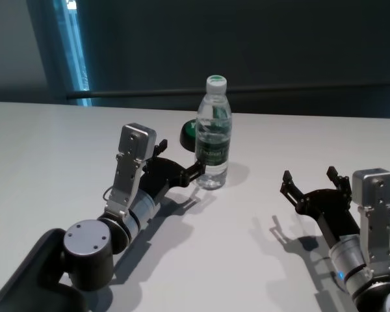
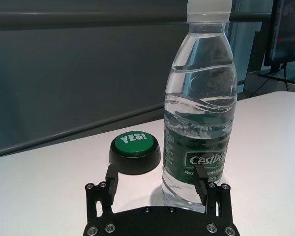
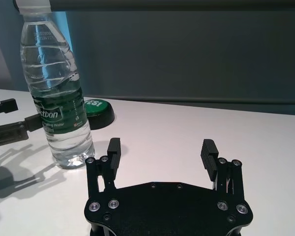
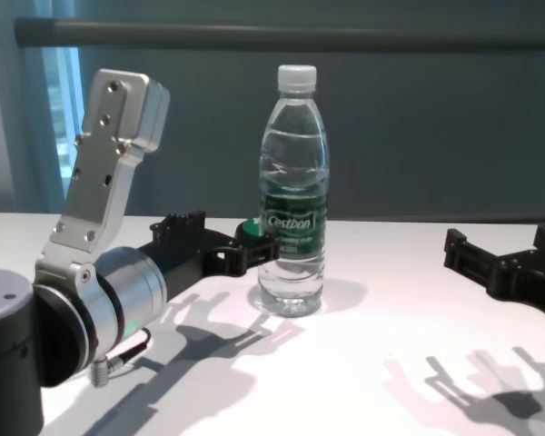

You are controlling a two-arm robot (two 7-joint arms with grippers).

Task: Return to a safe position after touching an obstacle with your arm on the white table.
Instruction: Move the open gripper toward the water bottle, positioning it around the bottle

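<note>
Left gripper jaws apart, one fingertip at the Cestbon water bottle label — contact or just beside, can't tell. Bottle stands upright mid white table. Pull the left arm straight back and low — no sideways sweep, or the bottle likely tips. Right gripper idle, jaws apart, well apart to the right. Green YES! button behind the bottle, partly hidden in head view.
</note>
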